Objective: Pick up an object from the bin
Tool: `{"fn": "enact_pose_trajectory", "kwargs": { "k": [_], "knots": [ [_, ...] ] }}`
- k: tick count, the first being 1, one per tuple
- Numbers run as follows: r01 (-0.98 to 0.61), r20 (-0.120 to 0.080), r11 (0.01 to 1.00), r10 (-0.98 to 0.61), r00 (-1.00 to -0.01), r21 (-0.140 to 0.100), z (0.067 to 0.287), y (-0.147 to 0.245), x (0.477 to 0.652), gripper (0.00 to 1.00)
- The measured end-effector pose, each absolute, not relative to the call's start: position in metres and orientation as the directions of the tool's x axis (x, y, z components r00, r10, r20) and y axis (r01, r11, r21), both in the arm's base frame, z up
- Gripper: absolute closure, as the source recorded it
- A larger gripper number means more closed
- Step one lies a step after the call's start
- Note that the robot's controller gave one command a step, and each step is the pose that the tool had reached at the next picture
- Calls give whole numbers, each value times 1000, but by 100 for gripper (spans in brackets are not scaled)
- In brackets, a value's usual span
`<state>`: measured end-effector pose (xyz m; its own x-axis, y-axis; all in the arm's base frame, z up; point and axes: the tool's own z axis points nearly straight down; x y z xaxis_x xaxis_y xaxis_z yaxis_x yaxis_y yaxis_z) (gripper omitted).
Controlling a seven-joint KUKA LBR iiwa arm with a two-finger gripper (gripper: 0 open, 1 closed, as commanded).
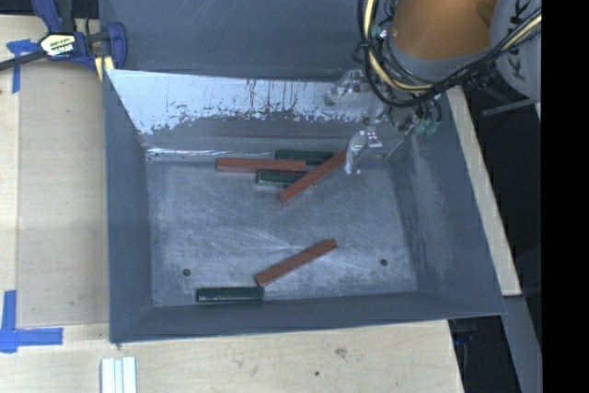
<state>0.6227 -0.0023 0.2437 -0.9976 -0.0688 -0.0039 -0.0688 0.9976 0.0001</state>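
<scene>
My gripper (357, 150) hangs low at the bin's back right, under the orange dome. Its tip is right at the upper right end of a red-brown stick (311, 179) that lies slanted on the floor. Whether it has hold of that stick I cannot tell. Just left of it lie a second red-brown stick (260, 165), flat and level, and two dark green sticks (304, 156) (274, 180), all crossing in a small cluster near the back wall.
Nearer the front lie another slanted red-brown stick (295, 262) and a dark green stick (229, 294) against the front wall. The sloping back wall rises close behind the gripper, and the right wall is near.
</scene>
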Motion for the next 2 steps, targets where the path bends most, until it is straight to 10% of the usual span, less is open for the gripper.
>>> {"fn": "enact_pose_trajectory", "kwargs": {
  "k": [1, 2],
  "knots": [
    [-91, -9, 996, -91, -996, 0, 188, 8, 610, 0],
    [-249, -34, 968, -249, -968, -4, 85, 15, 625, 100]
  ]
}}
